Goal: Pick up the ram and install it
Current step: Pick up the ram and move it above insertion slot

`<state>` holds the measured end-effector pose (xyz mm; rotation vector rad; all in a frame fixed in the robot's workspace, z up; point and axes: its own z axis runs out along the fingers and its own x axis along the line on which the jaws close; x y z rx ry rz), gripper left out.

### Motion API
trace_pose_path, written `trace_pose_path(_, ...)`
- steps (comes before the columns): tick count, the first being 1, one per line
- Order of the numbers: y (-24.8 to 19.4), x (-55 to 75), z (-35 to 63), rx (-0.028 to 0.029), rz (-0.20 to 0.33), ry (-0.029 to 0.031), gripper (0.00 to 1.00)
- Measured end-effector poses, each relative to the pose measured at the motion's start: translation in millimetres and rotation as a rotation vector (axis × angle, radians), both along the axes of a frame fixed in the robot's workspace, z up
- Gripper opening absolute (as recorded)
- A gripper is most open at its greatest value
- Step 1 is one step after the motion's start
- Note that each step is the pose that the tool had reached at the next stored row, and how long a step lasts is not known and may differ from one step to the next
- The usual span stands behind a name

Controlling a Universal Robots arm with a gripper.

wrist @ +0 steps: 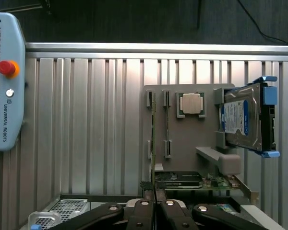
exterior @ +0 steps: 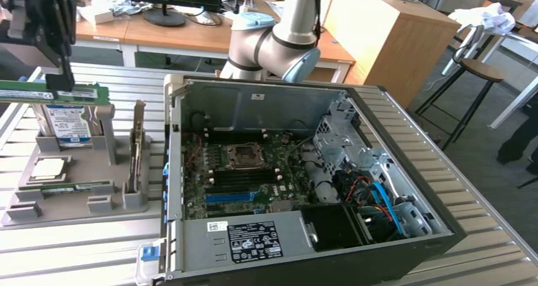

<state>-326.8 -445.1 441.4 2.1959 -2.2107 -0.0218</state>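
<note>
Hand: your hand (exterior: 60, 83) pinched the ram (exterior: 50, 94), holding it level above the hard drive (exterior: 67, 123).
Holder tray (exterior: 80, 205): sat on the surface, at the exterior view's left of the open computer case (exterior: 252, 103).

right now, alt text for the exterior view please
The end effector, shut on the ram, holds it level above a grey parts tray at the exterior view's left. An open computer case with its motherboard exposed sits in the middle.

Ribbed metal table (exterior: 84, 251); matt grey plastic tray (exterior: 72, 201); circuit-board ram (exterior: 88, 94).
</note>
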Motion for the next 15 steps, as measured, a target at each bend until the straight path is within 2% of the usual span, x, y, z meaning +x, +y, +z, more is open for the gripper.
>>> trace_pose_path(15, 0.0, 30.6, 0.0, 0.0, 0.0, 0.0, 0.11)
